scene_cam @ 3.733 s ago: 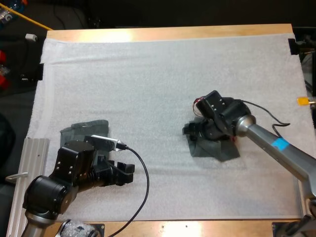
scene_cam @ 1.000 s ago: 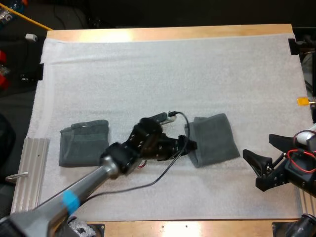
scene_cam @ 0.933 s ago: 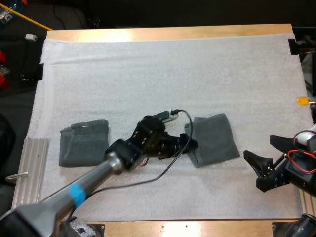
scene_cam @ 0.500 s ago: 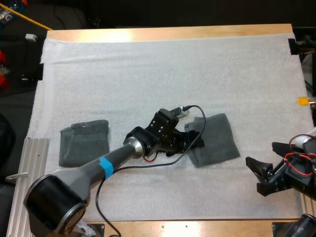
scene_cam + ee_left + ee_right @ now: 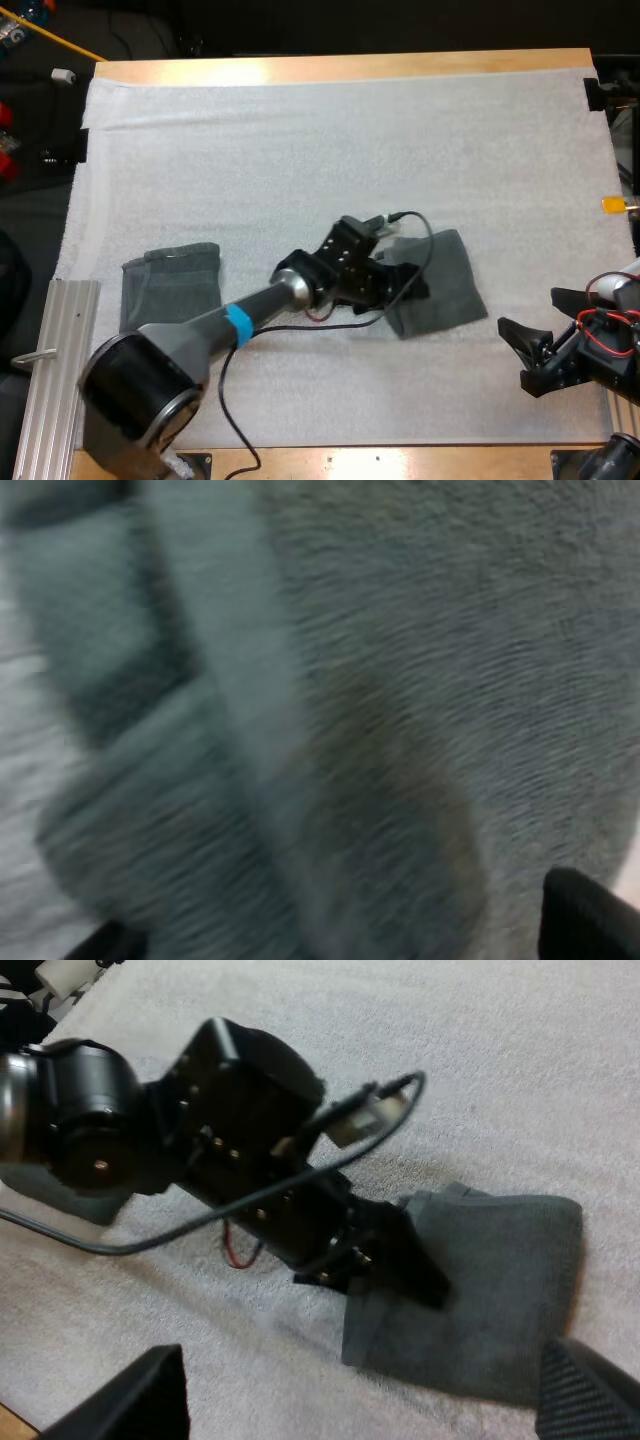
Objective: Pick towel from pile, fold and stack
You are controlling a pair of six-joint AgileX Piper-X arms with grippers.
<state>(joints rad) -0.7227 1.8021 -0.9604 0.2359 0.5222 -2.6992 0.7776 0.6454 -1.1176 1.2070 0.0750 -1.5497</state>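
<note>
A folded dark grey-green towel [image 5: 445,290] lies right of the mat's middle. My left gripper [image 5: 408,282] reaches over its left edge, and its fingers stand apart over the cloth [image 5: 380,710], so it is open. The right wrist view looks at this towel [image 5: 490,1290] with my left gripper [image 5: 400,1260] on its left edge. A second folded towel [image 5: 170,290] rests at the mat's left side. My right gripper [image 5: 528,358] hovers open near the right front of the mat, well apart from both towels, with its fingers [image 5: 130,1400] spread wide.
A ribbed metal rail [image 5: 55,350] runs along the table's left front. The white mat [image 5: 330,140] covers most of the wooden table [image 5: 340,66]. A cable [image 5: 300,335] trails beside my left arm.
My left gripper has come right and down, from over the towel at the mat's left side onto the left edge of the one right of the middle. My right gripper has left that towel and drawn back to the right front.
</note>
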